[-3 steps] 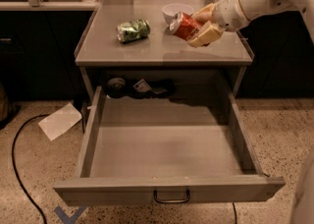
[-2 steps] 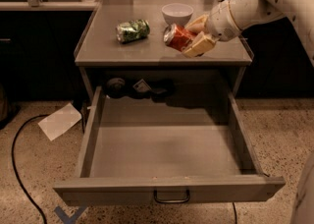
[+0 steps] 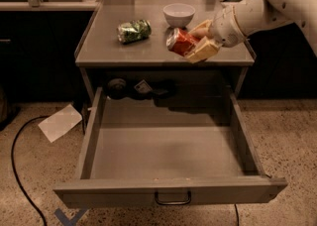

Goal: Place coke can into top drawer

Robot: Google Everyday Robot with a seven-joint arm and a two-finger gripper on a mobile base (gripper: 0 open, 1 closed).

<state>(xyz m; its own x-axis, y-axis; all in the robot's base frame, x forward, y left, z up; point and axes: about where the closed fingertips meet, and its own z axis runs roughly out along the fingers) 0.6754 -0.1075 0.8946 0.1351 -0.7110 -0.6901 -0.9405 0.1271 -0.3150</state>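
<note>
The coke can (image 3: 181, 40) is red-orange with a silver end. It is held tilted on its side above the front right part of the table top (image 3: 104, 46). My gripper (image 3: 195, 41) comes in from the right on the white arm and is shut on the can, with cream-coloured fingers (image 3: 204, 50) above and below it. The top drawer (image 3: 168, 145) is pulled fully out below the table, grey, with a dark pull handle (image 3: 172, 200) on its front panel. Its floor is bare.
A green-and-white can (image 3: 133, 30) lies on its side on the table's left. A white bowl (image 3: 179, 14) stands at the back. Dark small objects (image 3: 136, 88) sit at the drawer's back. White paper (image 3: 60, 122) and a black cable (image 3: 20, 170) lie on the floor at left.
My gripper has carried the coke can to the left and forward, away from the bowl toward the table's front edge. The bowl now shows fully.
</note>
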